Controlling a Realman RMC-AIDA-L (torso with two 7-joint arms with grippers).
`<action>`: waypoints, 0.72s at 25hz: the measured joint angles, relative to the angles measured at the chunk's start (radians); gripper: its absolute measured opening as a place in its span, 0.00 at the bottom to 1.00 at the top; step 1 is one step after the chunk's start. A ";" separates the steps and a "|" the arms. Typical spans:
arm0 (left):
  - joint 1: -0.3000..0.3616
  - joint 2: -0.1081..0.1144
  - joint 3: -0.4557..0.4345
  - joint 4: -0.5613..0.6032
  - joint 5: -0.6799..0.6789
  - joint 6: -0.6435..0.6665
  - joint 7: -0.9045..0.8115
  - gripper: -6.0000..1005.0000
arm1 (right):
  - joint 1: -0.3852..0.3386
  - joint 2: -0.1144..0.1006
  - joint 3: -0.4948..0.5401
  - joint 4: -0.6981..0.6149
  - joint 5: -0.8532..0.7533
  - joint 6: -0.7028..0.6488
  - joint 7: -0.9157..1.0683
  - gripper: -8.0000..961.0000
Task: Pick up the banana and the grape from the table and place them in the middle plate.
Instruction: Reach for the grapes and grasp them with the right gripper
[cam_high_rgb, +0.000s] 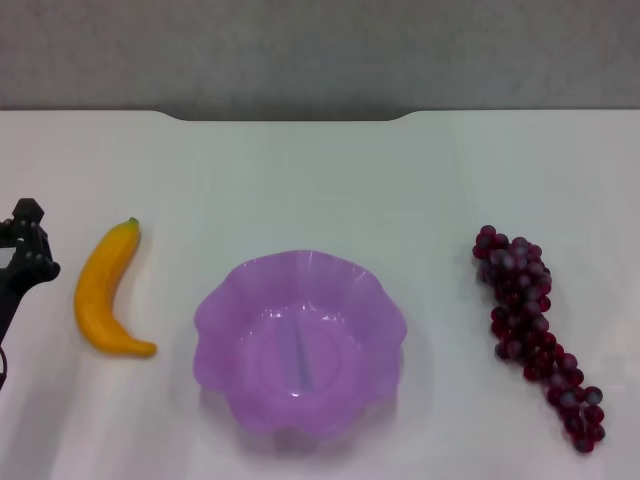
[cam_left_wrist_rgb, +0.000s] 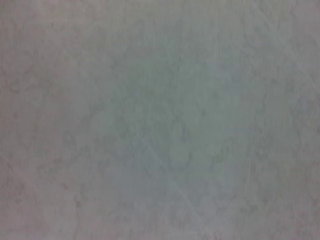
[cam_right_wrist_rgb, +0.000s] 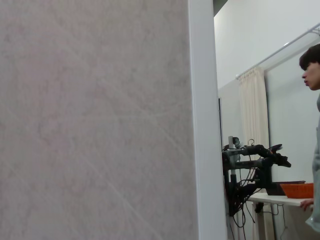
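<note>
White table (cam_high_rgb: 320, 180), grey wall behind; empty plate (cam_high_rgb: 300, 340) in the middle, banana (cam_high_rgb: 105, 290) left, grape (cam_high_rgb: 535, 335) right; left gripper (cam_high_rgb: 22, 262) beside banana, finger spread unclear, right unseen

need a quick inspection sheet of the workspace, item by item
surface: white table, notched far edge
job's things: banana lying on the robot's left of the middle plate, which is empty; grape bunch on its right; all apart
clutter: nothing seen
grippers: left end effector at the table's left edge beside the banana; right not in view
cables: nothing seen on the table
surroundings: grey wall; right wrist view shows a person and another rig
</note>
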 joint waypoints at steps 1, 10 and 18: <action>0.000 0.000 0.000 0.000 0.000 0.000 0.000 0.03 | 0.000 0.000 0.000 0.000 0.000 0.000 0.000 0.01; -0.001 0.002 0.002 0.003 0.006 -0.002 0.006 0.05 | 0.004 -0.002 0.002 0.003 0.000 0.000 -0.003 0.02; -0.001 0.005 0.001 0.001 0.006 0.005 0.005 0.07 | 0.022 -0.003 0.016 0.012 0.000 -0.004 -0.001 0.13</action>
